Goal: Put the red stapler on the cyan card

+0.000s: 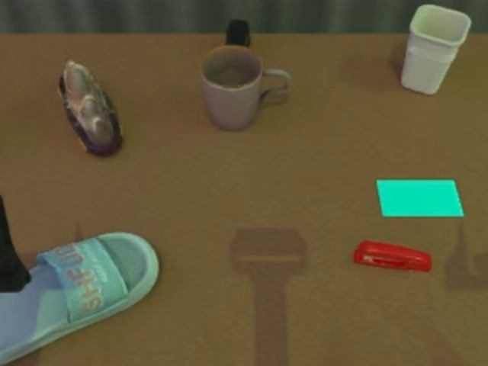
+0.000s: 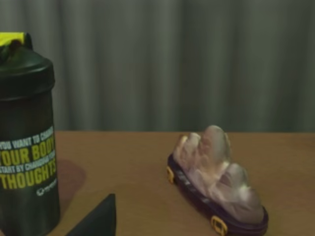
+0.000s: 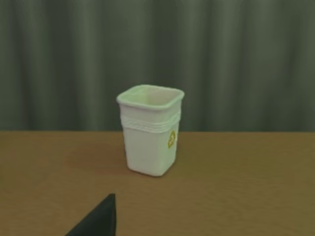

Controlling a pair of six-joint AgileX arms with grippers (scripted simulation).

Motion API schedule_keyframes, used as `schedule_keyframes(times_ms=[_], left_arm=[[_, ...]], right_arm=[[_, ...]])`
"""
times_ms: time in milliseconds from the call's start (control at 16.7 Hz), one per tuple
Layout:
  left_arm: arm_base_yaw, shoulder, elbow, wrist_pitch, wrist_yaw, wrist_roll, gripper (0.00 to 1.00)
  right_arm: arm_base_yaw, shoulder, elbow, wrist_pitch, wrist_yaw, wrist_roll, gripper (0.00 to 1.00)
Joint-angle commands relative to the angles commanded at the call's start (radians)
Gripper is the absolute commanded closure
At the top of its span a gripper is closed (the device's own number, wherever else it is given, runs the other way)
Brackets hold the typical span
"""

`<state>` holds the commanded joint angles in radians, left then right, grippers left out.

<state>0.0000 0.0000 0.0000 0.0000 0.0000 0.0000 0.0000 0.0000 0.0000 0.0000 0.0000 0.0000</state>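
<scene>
Red and glossy, the red stapler (image 1: 392, 256) lies flat on the brown table (image 1: 305, 152) toward the right side of the top view, its length running left to right. The cyan card (image 1: 419, 198) lies just beyond the stapler, slightly to the right; a narrow strip of bare table separates the two, so they are apart and not touching.

At the near left corner, a pale aqua slipper (image 1: 76, 290) with lettering on its strap lies on the table. A dark shaker bottle (image 2: 27, 142) with yellow and white text stands at the left edge of the left wrist view.

Farther back on the left, a clear-topped, dark-based object (image 1: 90, 108) lies at a diagonal. Near the centre of the far half, a grey mug (image 1: 232, 85) stands upright with its handle pointing right. A small dark object (image 1: 238, 32) sits behind the mug at the far edge. At the far right corner, a white square cup (image 1: 433, 49) stands upright.

Only the tip of the left gripper appears in the top view, at its left edge. Each wrist view shows only a dark tip at its lower edge, so the state of both claws cannot be determined.
</scene>
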Motion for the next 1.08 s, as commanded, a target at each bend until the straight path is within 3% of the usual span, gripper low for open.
schedule_keyframes(times_ms=[240,480,1080], left_arm=[[0.000,0.000,0.000,0.000,0.000,0.000,0.00],[0.000,0.000,0.000,0.000,0.000,0.000,0.00],[0.000,0.000,0.000,0.000,0.000,0.000,0.00]], right_arm=[[0.013,0.031,0.031,-0.024,-0.002,-0.019,0.00],[0.077,0.221,0.209,-0.156,-0.005,-0.122,0.00],[0.328,1.231,0.924,-0.733,0.002,-0.561,0.00]])
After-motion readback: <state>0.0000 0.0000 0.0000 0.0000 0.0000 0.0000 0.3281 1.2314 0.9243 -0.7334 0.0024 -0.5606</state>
